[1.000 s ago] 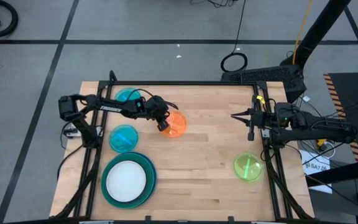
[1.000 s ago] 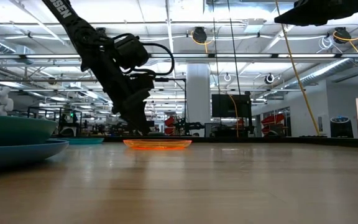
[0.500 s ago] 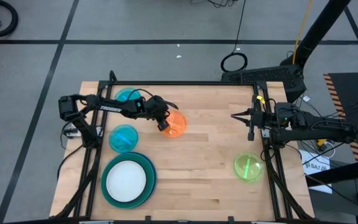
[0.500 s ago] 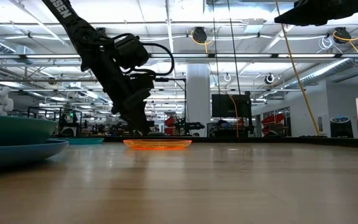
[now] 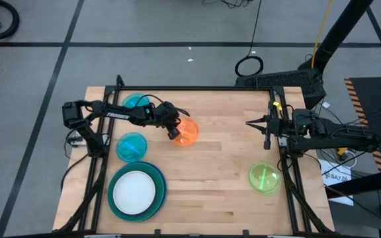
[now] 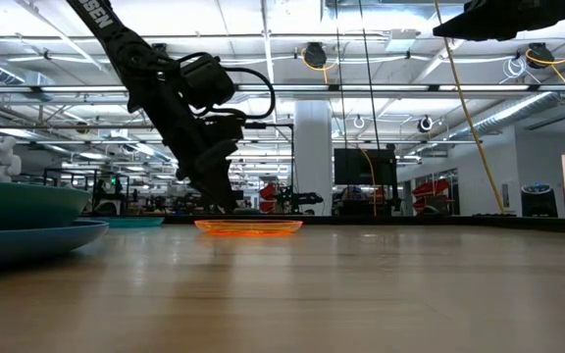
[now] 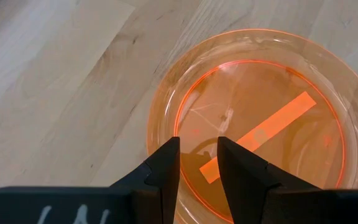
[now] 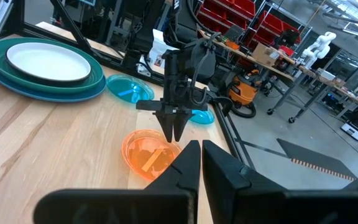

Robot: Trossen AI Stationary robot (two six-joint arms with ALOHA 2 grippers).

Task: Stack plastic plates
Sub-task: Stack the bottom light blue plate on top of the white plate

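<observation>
The small orange plate (image 5: 186, 132) lies flat on the wooden table, left of its middle. My left gripper (image 7: 197, 146) slants down over the plate's left rim and is open. One finger stands over the rim (image 7: 160, 146) and the other over the plate's inside. My right gripper (image 8: 196, 149) is shut on nothing and hangs high at the table's right edge (image 5: 249, 123). A white plate sits on a large teal plate (image 5: 135, 192) at the near left. Two cyan plates (image 5: 131, 146) (image 5: 135, 101) and a lime green plate (image 5: 264, 178) lie apart on the table. My left gripper comes slanting down from the table's left at the orange plate's left rim (image 7: 157, 155), one finger over the rim and one inside the plate. I cannot tell whether the fingertips touch the plate. The plate rests flat on the table (image 6: 248, 226).
Bare wood lies between the orange plate and the lime green plate at the near right. In the low view the teal stack (image 6: 18, 211) stands close at the left. Black frame rails run along the table's left and right sides.
</observation>
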